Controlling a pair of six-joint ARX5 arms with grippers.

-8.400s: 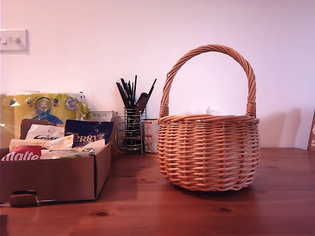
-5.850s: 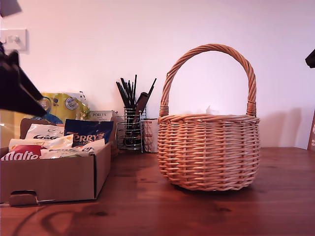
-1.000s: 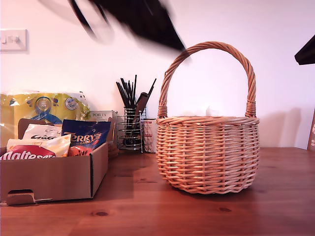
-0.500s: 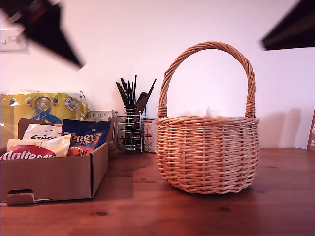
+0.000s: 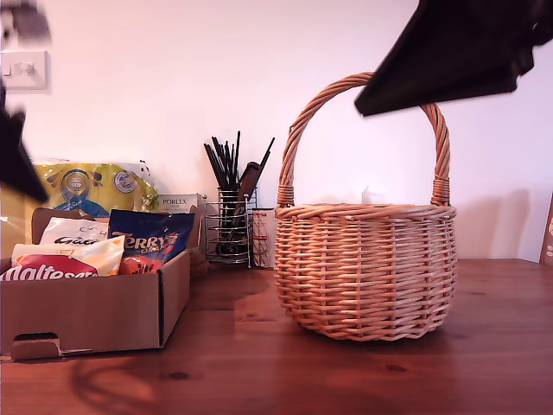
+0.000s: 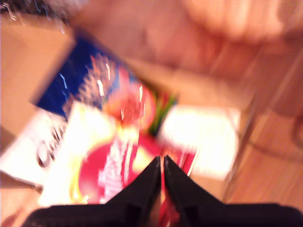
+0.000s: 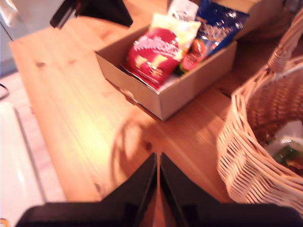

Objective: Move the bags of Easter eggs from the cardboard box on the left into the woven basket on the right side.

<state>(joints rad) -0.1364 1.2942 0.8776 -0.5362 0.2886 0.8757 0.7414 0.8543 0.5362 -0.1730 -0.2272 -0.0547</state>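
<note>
My second wrist view looks down into the woven basket (image 7: 258, 156) and catches a pale and green packet (image 7: 289, 153) lying inside; the exterior view shows only its wicker wall. The cardboard box (image 5: 95, 311) stands beside the basket on the exterior view's left, holding the red Maltesers bag (image 5: 47, 270) and the blue Terry's bag (image 5: 151, 240). My first gripper (image 6: 161, 163) hangs above the box, jaws nearly closed, holding nothing. My second gripper (image 7: 157, 161), pinched together and empty, hovers high between box and basket.
</note>
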